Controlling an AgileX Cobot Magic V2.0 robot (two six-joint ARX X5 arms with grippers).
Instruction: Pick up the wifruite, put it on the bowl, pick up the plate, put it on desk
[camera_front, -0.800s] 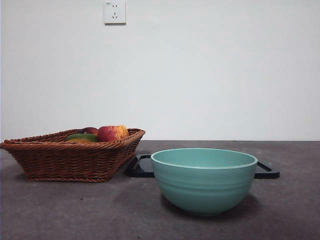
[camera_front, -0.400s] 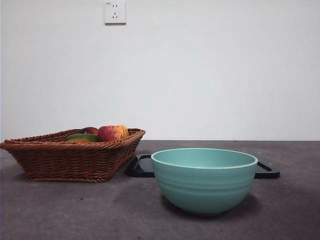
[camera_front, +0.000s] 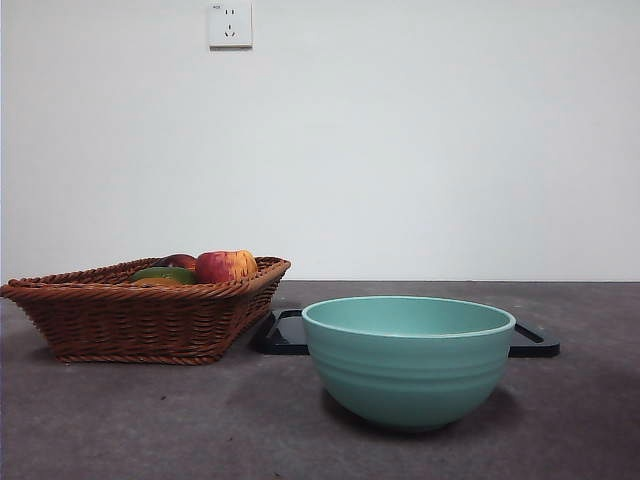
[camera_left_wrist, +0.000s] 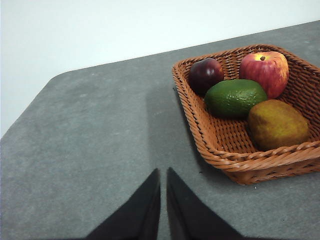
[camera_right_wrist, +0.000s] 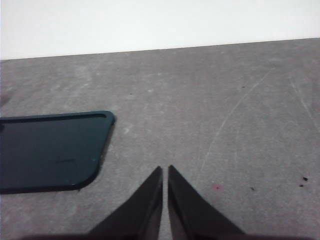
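Observation:
The teal-green bowl (camera_front: 408, 362) stands empty on the desk (camera_front: 150, 425), near the front. Behind it lies the plate (camera_front: 284, 335), flat, dark and rectangular, whose corner also shows in the right wrist view (camera_right_wrist: 50, 150). The wifruite (camera_left_wrist: 277, 124), a brownish-olive oval fruit, rests in the wicker basket (camera_left_wrist: 227, 150). My left gripper (camera_left_wrist: 163, 173) hovers shut over bare desk beside the basket, holding nothing. My right gripper (camera_right_wrist: 165, 170) is shut too, above the desk just off the plate's corner. Neither arm shows in the front view.
The basket (camera_front: 140, 315) sits at the left and also holds a red apple (camera_left_wrist: 265, 70), a dark plum (camera_left_wrist: 205, 75) and a green fruit (camera_left_wrist: 235, 97). A white wall with a socket (camera_front: 229, 24) stands behind the desk.

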